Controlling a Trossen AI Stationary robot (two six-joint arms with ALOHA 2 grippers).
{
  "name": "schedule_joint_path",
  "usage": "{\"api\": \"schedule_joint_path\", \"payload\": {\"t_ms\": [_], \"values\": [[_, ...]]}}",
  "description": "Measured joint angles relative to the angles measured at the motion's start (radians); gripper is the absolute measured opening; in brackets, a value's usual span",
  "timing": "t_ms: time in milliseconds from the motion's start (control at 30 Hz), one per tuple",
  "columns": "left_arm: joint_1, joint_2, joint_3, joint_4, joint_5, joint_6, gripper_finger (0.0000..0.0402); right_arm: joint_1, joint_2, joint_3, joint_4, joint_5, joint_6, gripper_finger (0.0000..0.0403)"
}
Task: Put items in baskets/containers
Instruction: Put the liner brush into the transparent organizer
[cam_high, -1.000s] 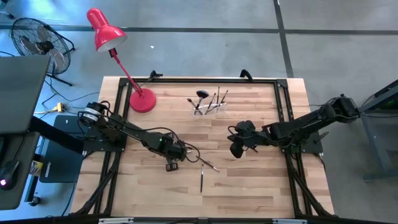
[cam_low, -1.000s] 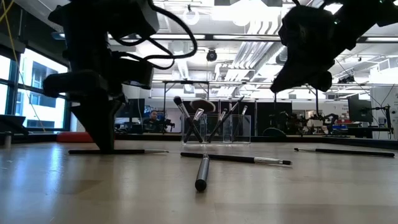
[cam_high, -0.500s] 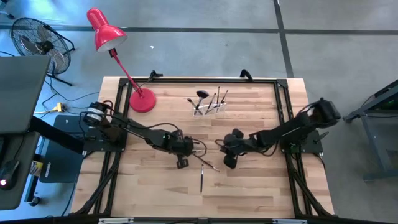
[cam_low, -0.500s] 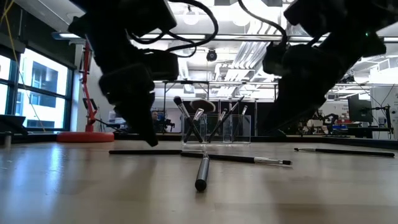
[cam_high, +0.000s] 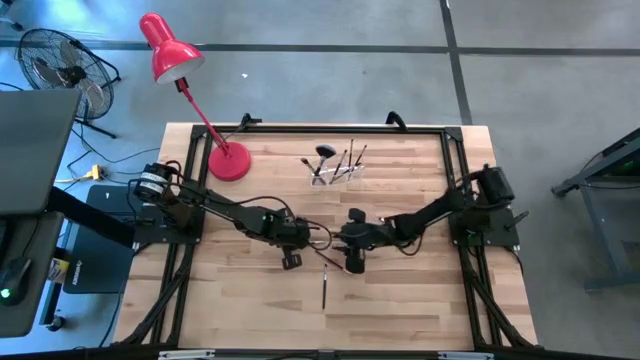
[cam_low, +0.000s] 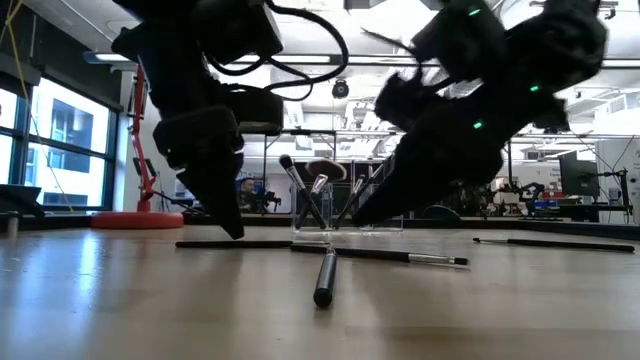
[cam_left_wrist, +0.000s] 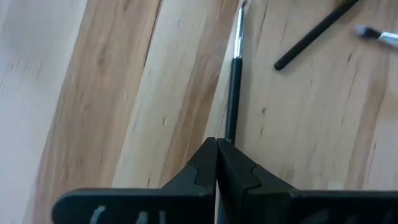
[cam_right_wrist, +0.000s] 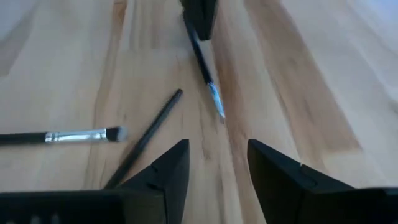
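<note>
The left gripper (cam_left_wrist: 216, 163) has closed its fingers on a brush (cam_left_wrist: 233, 81) mid-worktop. The right gripper (cam_right_wrist: 217, 163) has advanced beside it, fingers opened, empty. The holder (cam_high: 335, 170) stands near the far edge.

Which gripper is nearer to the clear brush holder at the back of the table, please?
Right, narrowly. The right gripper sits just in front of the clear holder, slightly to its right; the left gripper is equally far forward but further off to the left.
</note>
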Motion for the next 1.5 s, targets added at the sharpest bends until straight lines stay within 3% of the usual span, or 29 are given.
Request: {"api": "schedule_joint_path", "payload": {"t_ms": [333,600,900,1233,1333,1500], "values": [[-0.007,-0.002,0.000,-0.065,0.087,-0.099,0.0000,-0.057,0.111,0.141,-0.089,-0.006,-0.041,0.0136],[-0.027,-0.003,0.001,-0.062,0.076,-0.104,0.0000,-0.089,0.112,0.147,-0.088,-0.120,-0.138,0.0129],[-0.027,-0.003,0.001,-0.054,0.074,-0.100,0.0000,-0.105,0.112,0.146,-0.074,-0.136,-0.301,0.0129],[-0.027,-0.003,0.001,-0.046,0.062,-0.100,0.0000,-0.116,0.206,0.190,-0.023,-0.232,-0.291,0.0125],[-0.027,-0.003,0.001,-0.044,0.062,-0.100,0.0000,-0.115,0.211,0.208,-0.059,-0.228,-0.290,0.0101],[-0.027,-0.003,0.001,-0.046,0.062,-0.101,0.0000,-0.113,0.197,0.217,-0.133,-0.234,-0.319,0.0023]]}}
